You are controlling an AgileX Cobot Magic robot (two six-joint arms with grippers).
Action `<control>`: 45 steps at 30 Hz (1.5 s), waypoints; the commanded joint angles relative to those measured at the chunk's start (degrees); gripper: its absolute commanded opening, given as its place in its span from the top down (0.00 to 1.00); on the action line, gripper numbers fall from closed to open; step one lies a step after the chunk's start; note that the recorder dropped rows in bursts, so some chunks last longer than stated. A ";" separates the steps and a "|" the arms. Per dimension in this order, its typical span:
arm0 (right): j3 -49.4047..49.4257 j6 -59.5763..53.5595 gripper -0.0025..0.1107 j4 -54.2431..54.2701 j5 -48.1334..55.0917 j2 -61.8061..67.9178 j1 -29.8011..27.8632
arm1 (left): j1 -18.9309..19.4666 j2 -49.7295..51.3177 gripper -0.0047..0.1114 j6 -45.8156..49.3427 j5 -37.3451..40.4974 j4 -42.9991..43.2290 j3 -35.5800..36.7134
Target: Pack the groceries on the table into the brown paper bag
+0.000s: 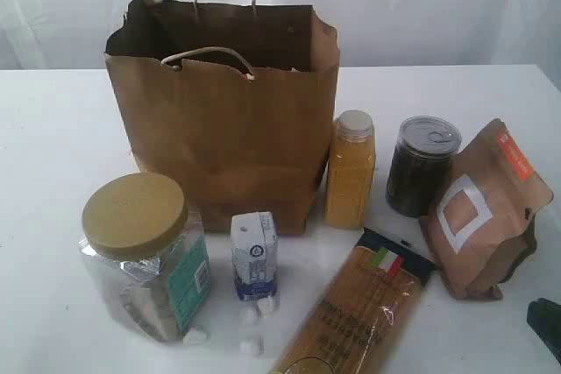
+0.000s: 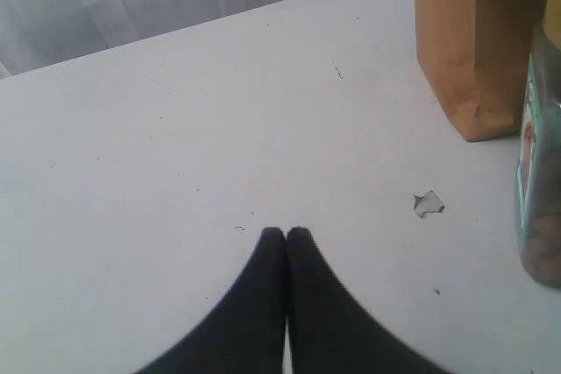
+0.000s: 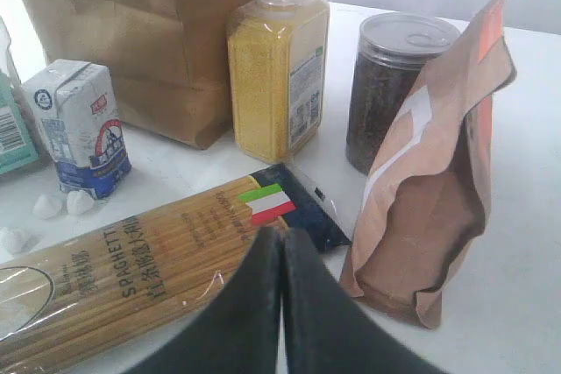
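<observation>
Ahead of both my grippers, the brown paper bag [image 1: 223, 129] stands open on the tabletop [image 1: 53, 146]; I see nothing inside it. My left gripper [image 2: 286, 234], closed and empty, has the tan-lidded jar [image 2: 539, 172] off to one side. Ahead and to the left of my right gripper [image 3: 282, 236], also closed on nothing, lies the spaghetti packet [image 3: 131, 278], with the brown pouch [image 3: 429, 199] beside it. The yellow-orange bottle [image 3: 276, 76], dark can [image 3: 394, 85], white-blue carton [image 3: 79, 124] and small white lumps [image 3: 61, 205] stand further off. I judge packing not begun: all six groceries remain out.
</observation>
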 commanded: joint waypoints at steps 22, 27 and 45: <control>0.26 0.29 0.98 0.09 -0.90 -0.27 0.10 | 0.23 -0.20 0.96 2.74 -7.98 -0.80 0.00; 0.26 0.29 0.98 0.09 -0.90 -0.27 0.10 | 0.23 -0.20 0.96 -15.09 -17.65 -5.66 0.00; 0.26 0.29 0.98 0.09 -0.90 -0.27 0.10 | 0.23 -0.20 0.96 -39.46 -41.88 -5.93 -0.22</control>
